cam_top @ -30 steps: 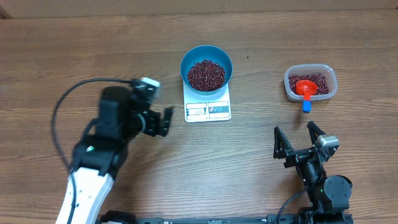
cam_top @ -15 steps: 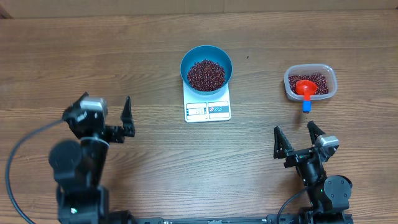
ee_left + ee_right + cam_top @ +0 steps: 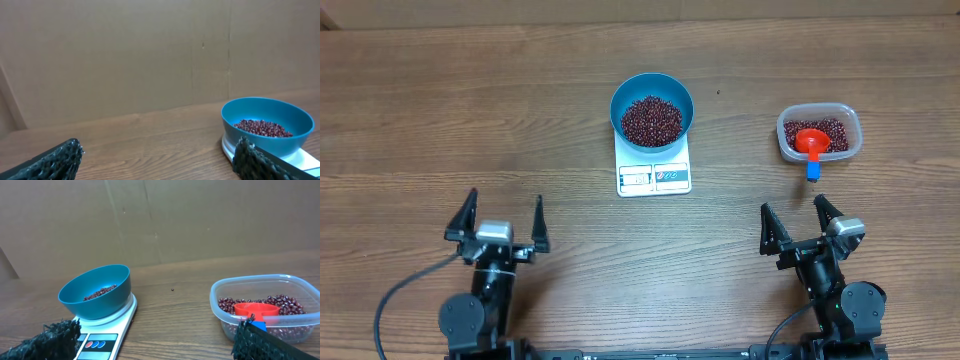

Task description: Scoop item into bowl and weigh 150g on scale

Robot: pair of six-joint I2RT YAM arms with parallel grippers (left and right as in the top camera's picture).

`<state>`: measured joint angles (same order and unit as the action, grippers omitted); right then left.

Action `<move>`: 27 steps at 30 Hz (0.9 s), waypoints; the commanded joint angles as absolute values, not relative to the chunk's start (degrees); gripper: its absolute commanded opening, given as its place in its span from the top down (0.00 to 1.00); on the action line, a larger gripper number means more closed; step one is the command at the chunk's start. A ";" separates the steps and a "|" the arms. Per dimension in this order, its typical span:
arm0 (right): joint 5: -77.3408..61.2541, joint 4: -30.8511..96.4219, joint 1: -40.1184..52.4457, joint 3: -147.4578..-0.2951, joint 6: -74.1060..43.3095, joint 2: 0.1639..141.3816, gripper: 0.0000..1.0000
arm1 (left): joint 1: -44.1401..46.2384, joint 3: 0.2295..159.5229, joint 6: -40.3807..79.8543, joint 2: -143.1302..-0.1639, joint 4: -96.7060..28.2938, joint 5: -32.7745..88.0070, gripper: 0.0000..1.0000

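Note:
A bright-blue bowl (image 3: pixel 652 109) holding a heap of dark red beans (image 3: pixel 652 119) sits on the white scale (image 3: pixel 654 172) at the middle of the table. The bowl (image 3: pixel 266 127) also shows at the right of the left wrist view, and the bowl (image 3: pixel 96 291) and scale (image 3: pixel 107 334) at the left of the right wrist view. My left gripper (image 3: pixel 498 221) is moving, open, near the front left, nothing between its fingers. At the front right my right gripper (image 3: pixel 801 223) is open too and empty. Both are well short of the scale.
A clear plastic tub (image 3: pixel 819 134) at the right holds more beans and a red scoop (image 3: pixel 811 141) with a blue handle. The tub (image 3: pixel 265 308) fills the right of the right wrist view. A brown cardboard wall (image 3: pixel 150 50) backs the table.
The left arm has drawn back from beside the scale to the front left edge, its gripper staying open. The right arm has not moved.

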<state>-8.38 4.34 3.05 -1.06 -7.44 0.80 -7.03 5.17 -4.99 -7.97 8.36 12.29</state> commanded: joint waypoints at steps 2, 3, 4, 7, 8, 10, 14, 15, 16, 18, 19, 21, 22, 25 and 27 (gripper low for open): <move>-8.14 4.08 3.31 -0.45 -7.22 0.16 0.00 | -7.38 1.89 -8.71 -3.73 7.03 12.95 0.00; -8.14 4.08 3.31 -0.45 -7.22 0.16 0.00 | -7.38 1.39 -9.28 -3.27 6.04 12.95 0.00; -8.14 4.08 3.31 -0.45 -7.22 0.16 0.00 | -7.38 1.13 -9.63 -3.03 5.19 12.93 0.01; -8.14 4.08 3.31 -0.45 -7.22 0.16 0.00 | -7.38 0.34 -10.79 -1.96 1.34 12.95 0.01; -8.14 4.08 3.31 -0.45 -7.22 0.16 0.00 | -7.35 0.25 -10.79 -1.39 -0.36 12.95 0.01; -8.14 4.08 3.31 -0.45 -7.22 0.16 0.00 | -7.31 0.25 -10.72 -0.08 -3.53 12.78 0.00; -8.14 4.08 3.31 -0.45 -7.22 0.16 0.00 | -6.39 0.25 -10.94 -0.14 -3.40 11.64 0.00; -8.14 4.08 3.31 -0.45 -7.22 0.16 0.00 | -6.33 0.25 -10.94 -0.16 -3.27 11.88 0.00; -8.14 4.08 3.31 -0.45 -7.22 0.16 0.00 | -6.35 0.25 -10.94 -0.16 -3.25 11.88 0.00; -8.14 4.08 3.31 -0.45 -7.22 0.16 0.00 | -6.39 0.27 -10.94 -0.19 -3.25 11.88 0.00; -8.14 4.08 3.31 -0.45 -7.22 0.16 0.00 | -6.39 0.27 -10.94 -0.23 -3.25 11.88 0.00; -8.14 4.08 3.31 -0.45 -7.22 0.16 0.00 | -6.39 0.25 -10.94 -0.25 -3.25 11.88 0.00; -8.14 4.08 3.31 -0.45 -7.22 0.16 0.00 | -6.39 0.27 -10.94 -0.25 -3.25 11.88 0.00; -8.14 4.08 3.31 -0.45 -7.22 0.16 0.00 | -6.39 0.27 -10.94 -0.25 -3.25 11.88 0.00; -8.14 4.08 3.31 -0.45 -7.22 0.16 0.00 | -6.39 0.27 -10.94 -0.25 -3.25 11.88 0.00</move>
